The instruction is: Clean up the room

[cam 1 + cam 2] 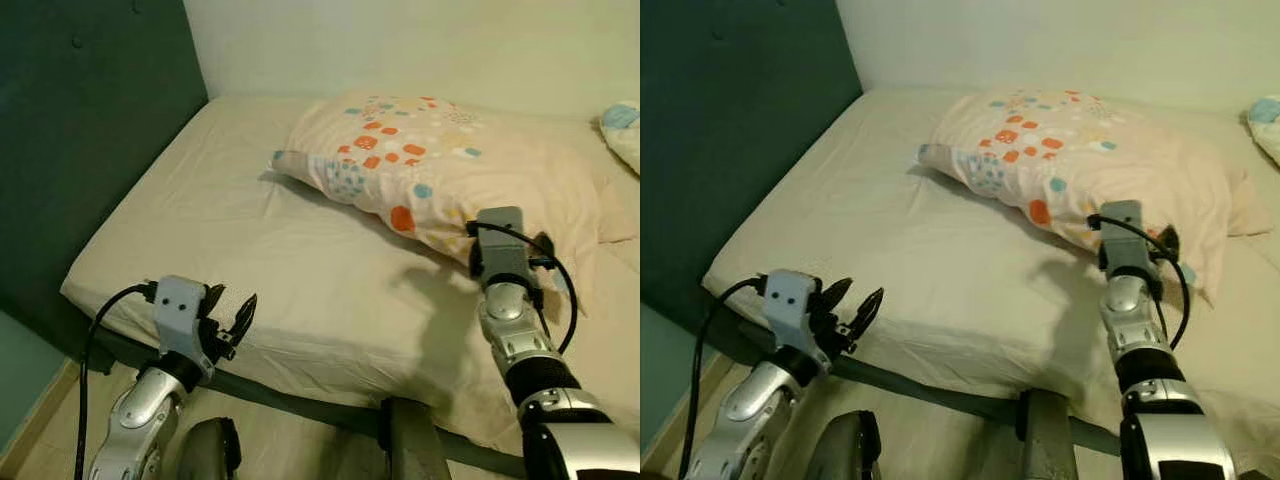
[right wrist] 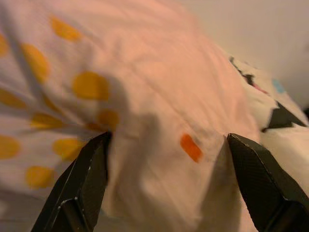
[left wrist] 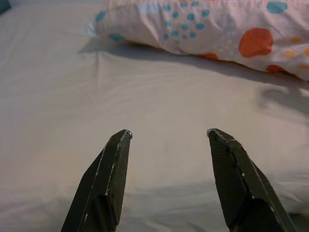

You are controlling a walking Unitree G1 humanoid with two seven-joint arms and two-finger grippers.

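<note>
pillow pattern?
Pale peach pillow with orange, teal and yellow spots; clearest in the left eye view.

left gripper [image 1: 232, 318] sits at the lower left of the frame, fingers spread apart. right gripper [image 2: 169, 181] reaches forward at right centre, fingers wide.

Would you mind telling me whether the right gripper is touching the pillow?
Touching: in the right wrist view the open right gripper straddles the pillow, whose fabric presses against one finger.

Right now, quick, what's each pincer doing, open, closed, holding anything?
Left pincer: open, empty, low over the bed sheet near the edge.
Right pincer: open, straddling the near edge of the spotted pillow, not clamped.
</note>
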